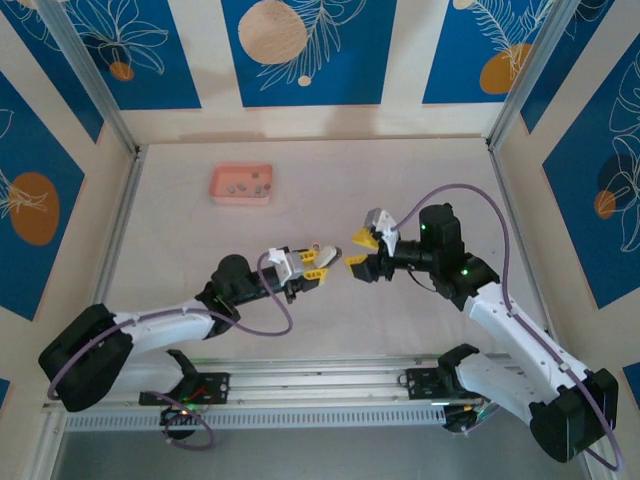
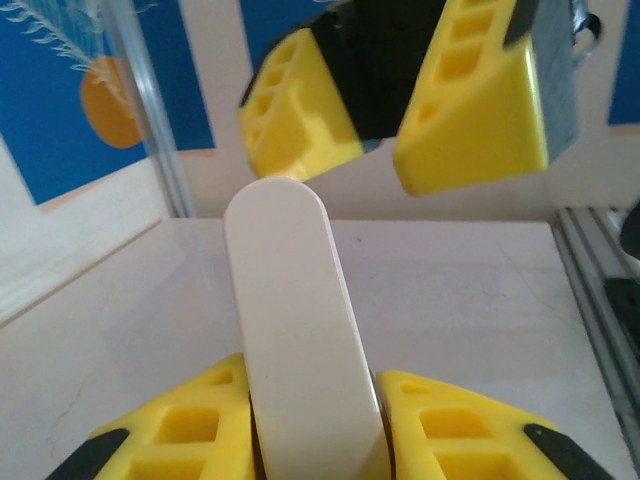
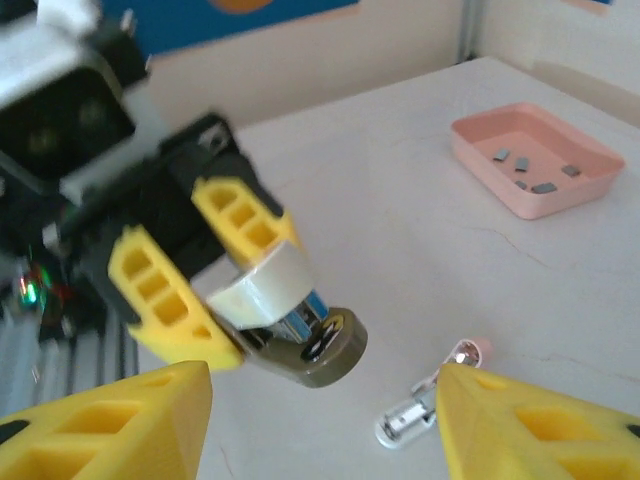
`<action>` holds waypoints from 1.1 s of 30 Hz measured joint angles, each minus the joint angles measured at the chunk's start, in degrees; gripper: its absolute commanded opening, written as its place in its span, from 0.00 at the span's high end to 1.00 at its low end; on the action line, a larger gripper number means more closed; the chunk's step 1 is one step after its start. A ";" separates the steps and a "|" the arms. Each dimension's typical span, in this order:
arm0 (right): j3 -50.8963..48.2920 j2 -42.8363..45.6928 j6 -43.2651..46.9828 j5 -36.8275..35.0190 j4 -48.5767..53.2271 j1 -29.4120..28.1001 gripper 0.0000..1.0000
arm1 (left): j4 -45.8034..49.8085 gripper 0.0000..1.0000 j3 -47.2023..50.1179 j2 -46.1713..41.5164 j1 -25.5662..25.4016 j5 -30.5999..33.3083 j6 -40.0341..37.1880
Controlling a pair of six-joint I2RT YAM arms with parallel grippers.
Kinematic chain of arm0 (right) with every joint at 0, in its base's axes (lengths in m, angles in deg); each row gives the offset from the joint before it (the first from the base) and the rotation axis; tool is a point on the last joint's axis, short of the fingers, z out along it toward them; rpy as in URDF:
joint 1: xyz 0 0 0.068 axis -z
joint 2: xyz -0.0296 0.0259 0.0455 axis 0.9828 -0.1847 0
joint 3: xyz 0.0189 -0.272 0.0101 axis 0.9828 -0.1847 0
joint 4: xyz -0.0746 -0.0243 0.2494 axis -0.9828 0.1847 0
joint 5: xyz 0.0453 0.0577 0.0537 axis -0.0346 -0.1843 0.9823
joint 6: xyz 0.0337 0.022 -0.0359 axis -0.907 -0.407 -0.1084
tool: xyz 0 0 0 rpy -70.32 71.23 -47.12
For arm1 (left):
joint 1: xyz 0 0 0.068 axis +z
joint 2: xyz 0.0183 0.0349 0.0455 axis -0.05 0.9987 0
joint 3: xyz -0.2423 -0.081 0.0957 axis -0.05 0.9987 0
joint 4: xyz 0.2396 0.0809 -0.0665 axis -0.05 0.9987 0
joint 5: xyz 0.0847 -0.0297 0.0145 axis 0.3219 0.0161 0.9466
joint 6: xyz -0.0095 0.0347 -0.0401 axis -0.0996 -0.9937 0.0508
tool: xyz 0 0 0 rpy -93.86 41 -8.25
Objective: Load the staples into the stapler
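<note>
the left gripper (image 1: 312,262) is clamped on the stapler (image 3: 270,288) at mid-table, a yellow finger pressed to each side of its body. the stapler's rounded white top points right, toward the other arm. under that top, blue and bright metal show above a dark rounded base. the top seems lifted a little off the base, though the right wrist view is too blurred to be sure.

the right gripper (image 1: 358,250) faces the stapler's free end from the right, just beside it. its jaws are spread wide with nothing between them. from the left wrist camera its two yellow fingertips (image 2: 470,100) hang just beyond the white tip, apart from it.

the staples (image 3: 521,166) lie loose in the shallow pink tray (image 1: 240,200), several small grey pieces scattered over its floor. the tray sits on the table (image 1: 400,180) at the far left, well apart from both grippers.

a small silvery piece with a pinkish end (image 3: 415,415) lies flat on the table below the left gripper's fingers, touching neither.
</note>
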 measured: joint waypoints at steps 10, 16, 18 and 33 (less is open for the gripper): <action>3.76 -3.45 28.02 2.58 14.45 -2.05 0.44 | 8.76 0.85 -2.54 -1.40 0.00 -9.25 -5.35; 5.77 -6.97 33.92 4.63 17.29 -2.29 0.49 | 8.70 0.85 -2.58 -0.39 0.00 -11.91 -5.60; 6.56 -7.89 35.15 5.42 17.86 -2.29 0.51 | 8.70 0.85 -2.62 -0.13 0.00 -12.44 -5.62; 8.22 -11.17 39.26 9.86 21.84 -1.75 0.58 | 8.11 0.84 -2.84 0.17 0.00 -13.99 -6.14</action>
